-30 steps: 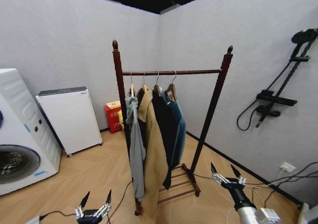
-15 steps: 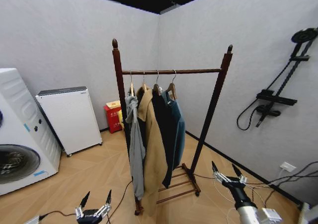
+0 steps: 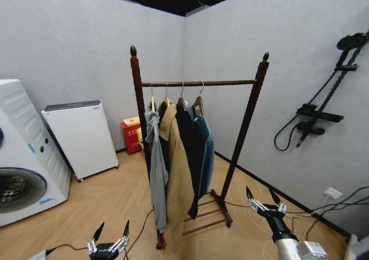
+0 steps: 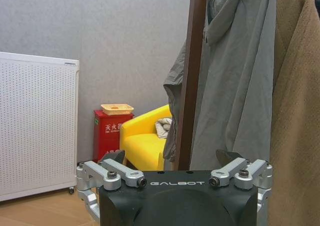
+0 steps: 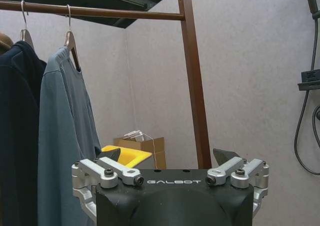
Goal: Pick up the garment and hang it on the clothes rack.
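Observation:
The teal-blue garment [image 3: 206, 142] hangs on a wooden hanger from the bar of the clothes rack [image 3: 230, 83], rightmost of several garments; the right wrist view shows it too [image 5: 65, 136]. The rack [image 5: 192, 85] is dark reddish-brown with ball finials. My right gripper [image 3: 263, 200] is low at the right, below and in front of the rack's right post, open and empty. It appears open in its wrist view [image 5: 170, 156]. My left gripper [image 3: 111, 233] is low at the bottom left, open and empty, facing the rack's left post [image 4: 192, 75].
A grey hooded jacket [image 3: 155, 162], a tan coat [image 3: 177, 173] and a dark garment [image 3: 190, 150] hang left of the teal one. A washing machine [image 3: 20, 156], white cabinet [image 3: 81, 136] and red box [image 3: 131, 134] stand left. A black shower pole [image 3: 323, 98] is on the right wall. Cables [image 3: 340, 205] lie by the right wall.
My right gripper has not moved; nothing else has moved either.

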